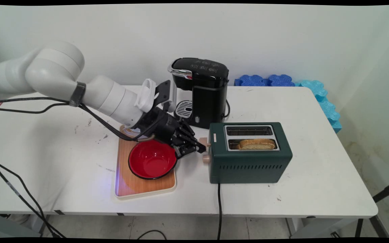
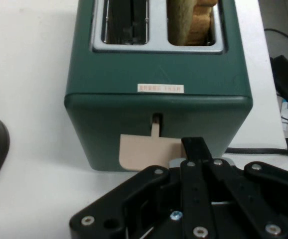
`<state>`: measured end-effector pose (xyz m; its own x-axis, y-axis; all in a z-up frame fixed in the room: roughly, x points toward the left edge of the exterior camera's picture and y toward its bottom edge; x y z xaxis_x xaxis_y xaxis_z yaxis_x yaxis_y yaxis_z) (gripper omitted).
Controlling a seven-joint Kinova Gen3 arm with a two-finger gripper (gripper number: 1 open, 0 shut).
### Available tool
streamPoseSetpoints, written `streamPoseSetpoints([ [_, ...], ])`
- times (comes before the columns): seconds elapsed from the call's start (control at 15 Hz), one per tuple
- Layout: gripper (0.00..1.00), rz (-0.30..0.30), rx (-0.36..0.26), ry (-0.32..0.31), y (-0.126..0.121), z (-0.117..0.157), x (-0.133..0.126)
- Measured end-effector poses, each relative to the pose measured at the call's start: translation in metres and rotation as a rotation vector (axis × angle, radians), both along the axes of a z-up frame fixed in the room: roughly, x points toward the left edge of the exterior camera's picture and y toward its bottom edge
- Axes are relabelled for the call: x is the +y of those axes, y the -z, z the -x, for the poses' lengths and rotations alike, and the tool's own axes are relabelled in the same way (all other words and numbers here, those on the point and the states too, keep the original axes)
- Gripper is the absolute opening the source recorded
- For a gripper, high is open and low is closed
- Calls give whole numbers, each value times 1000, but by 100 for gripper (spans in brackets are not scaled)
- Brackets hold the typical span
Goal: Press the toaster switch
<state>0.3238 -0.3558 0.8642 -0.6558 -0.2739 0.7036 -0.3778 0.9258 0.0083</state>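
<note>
One toaster [image 1: 250, 152] holds one bread slice [image 1: 256, 144]; claw [image 1: 199, 146] at its lever [image 2: 146, 152].

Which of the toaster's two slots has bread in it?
The slot nearer the table's front edge of the green toaster holds the toast. The slot behind it, toward the wall, shows only its bare wire guides.

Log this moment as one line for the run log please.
gripper: shut, at toaster lever | toast: in near slot | red bowl: on tray | coffee maker: behind
</note>
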Motion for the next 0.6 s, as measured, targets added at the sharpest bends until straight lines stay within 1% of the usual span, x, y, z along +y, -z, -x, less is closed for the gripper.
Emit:
streamPoseSetpoints([
  [0.6,0,3,-10,-4,15,-1,0],
])
